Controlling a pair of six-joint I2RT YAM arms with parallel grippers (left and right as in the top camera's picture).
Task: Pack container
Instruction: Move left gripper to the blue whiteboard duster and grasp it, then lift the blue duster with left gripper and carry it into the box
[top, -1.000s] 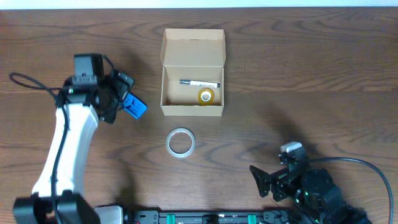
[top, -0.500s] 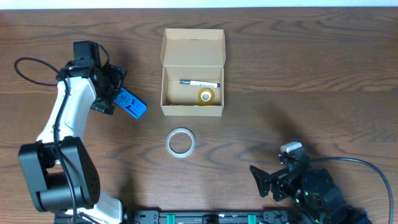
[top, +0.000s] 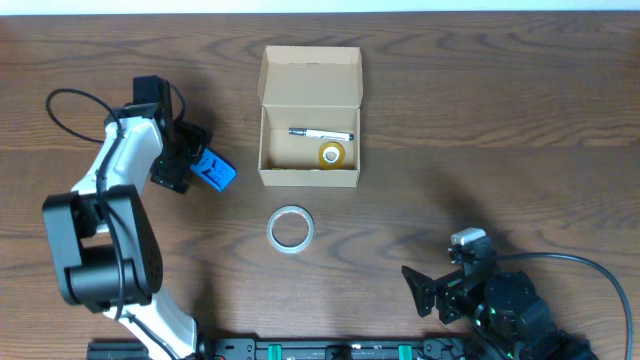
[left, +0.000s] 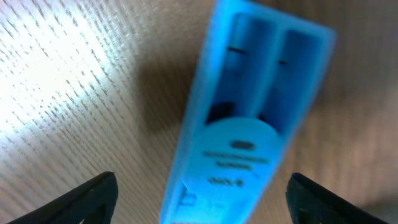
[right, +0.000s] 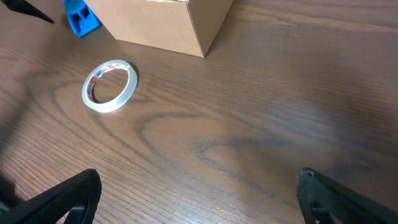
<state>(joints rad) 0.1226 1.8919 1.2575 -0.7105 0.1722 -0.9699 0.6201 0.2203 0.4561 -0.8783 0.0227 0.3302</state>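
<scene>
One container (top: 309, 120) sits open at the back middle of the counter (top: 500, 100). It looks light and bendy, so grab its side walls, not the flap. One tape ring (top: 291, 229) lies in front of it and one blue case (top: 213, 169) to the left. Inside are one pen (top: 321, 133) and one small yellow roll (top: 332, 153). The left hand (left: 199, 199) is spread wide around the case. The right hand (right: 199, 199) is spread wide too, holding nothing.

The container (top: 310, 80) is matt tan cardboard, the table (top: 500, 120) grained dark wood, the blue case (left: 249, 124) glossy plastic.
</scene>
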